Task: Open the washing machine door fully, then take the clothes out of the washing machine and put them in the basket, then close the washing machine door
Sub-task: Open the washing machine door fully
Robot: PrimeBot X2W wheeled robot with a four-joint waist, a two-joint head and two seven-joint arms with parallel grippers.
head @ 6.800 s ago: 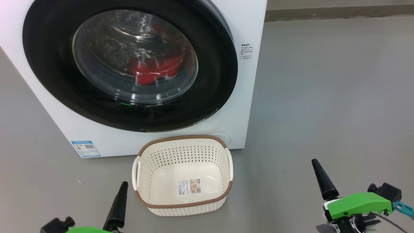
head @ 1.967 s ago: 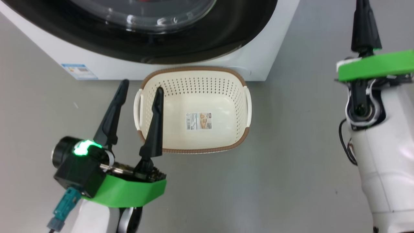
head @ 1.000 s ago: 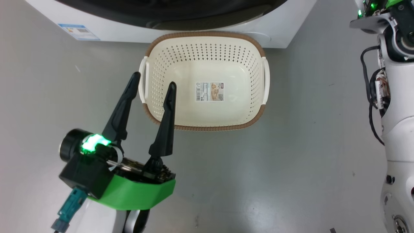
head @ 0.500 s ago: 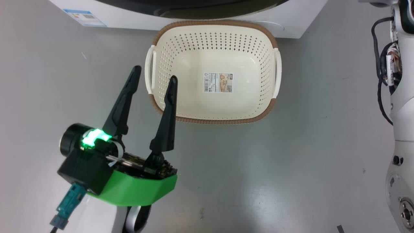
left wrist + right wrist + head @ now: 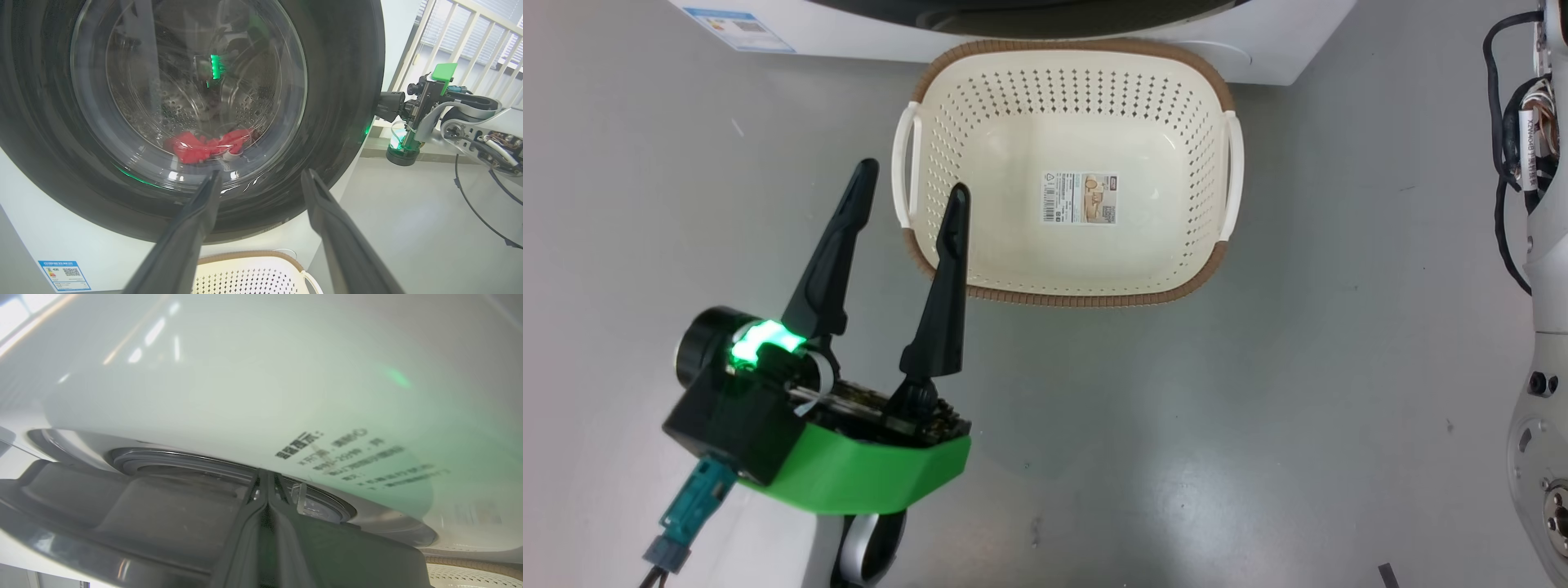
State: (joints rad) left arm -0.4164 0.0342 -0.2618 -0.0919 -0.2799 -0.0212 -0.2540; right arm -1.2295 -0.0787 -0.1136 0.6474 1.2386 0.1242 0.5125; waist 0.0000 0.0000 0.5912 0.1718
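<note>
Between the two dark fingers of the left gripper (image 5: 909, 186) a wide gap is noted, and nothing is held. Its right-hand fingertip is seen over the near left corner of the basket (image 5: 1086, 300) and its left-hand one over the bare grey floor (image 5: 1176, 408); height above either cannot be judged. The fingers of the right gripper (image 5: 266, 475) are pressed flat together with nothing between them. Their tips are set at the gap between the right edge of the washing machine door (image 5: 339, 122) and the white front of the washing machine (image 5: 36, 228); contact with the rim cannot be confirmed. From the right wrist view the door is seen standing slightly ajar from the machine front. Behind its glass window the clothes (image 5: 204, 146) are observed as a red heap at the bottom of the perforated drum. The basket is stood on the floor just before the machine, below the door, with a paper sticker (image 5: 1078, 198) on its bottom. A blue label (image 5: 737, 23) is noted at the machine's lower left corner. To the right, beyond the machine, a pale railing (image 5: 470, 32) is seen.
</note>
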